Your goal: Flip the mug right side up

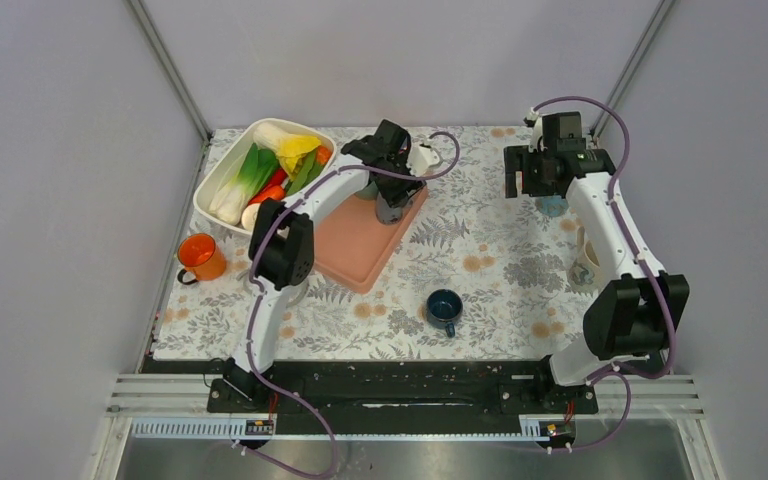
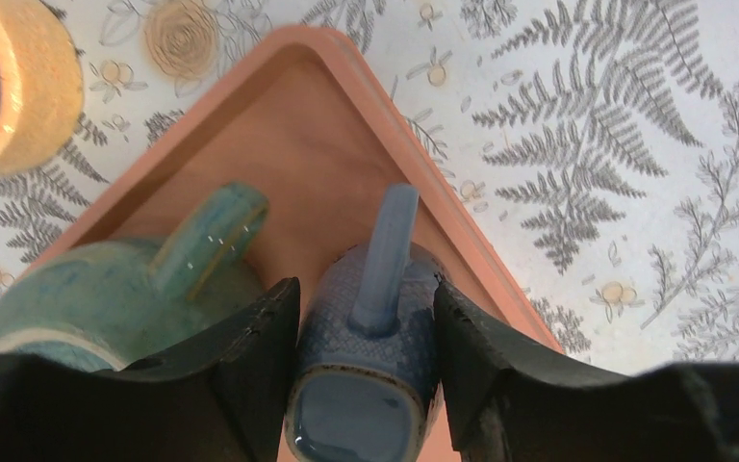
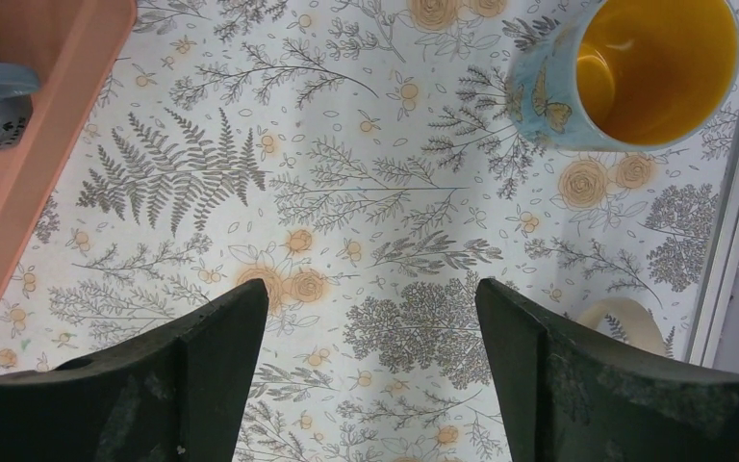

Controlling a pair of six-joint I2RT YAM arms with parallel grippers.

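Note:
A blue mug (image 2: 361, 414) stands upside down on the pink tray (image 2: 327, 125), its base towards the left wrist camera and its handle pointing away. My left gripper (image 2: 366, 294) is shut on its sides, one finger on each flank. In the top view this gripper (image 1: 392, 200) is over the tray's far end (image 1: 355, 255). A teal mug (image 2: 125, 298) stands right beside the blue one on the tray. My right gripper (image 3: 370, 289) is open and empty above the tablecloth at the back right (image 1: 550, 195).
A butterfly mug with a yellow inside (image 3: 635, 72) stands upright by my right gripper. A white bowl of vegetables (image 1: 260, 170), an orange mug (image 1: 200, 257), a dark blue mug (image 1: 445, 310) and a pale mug (image 1: 585, 262) are on the table. A cream cylinder (image 2: 19, 87) lies beyond the tray corner.

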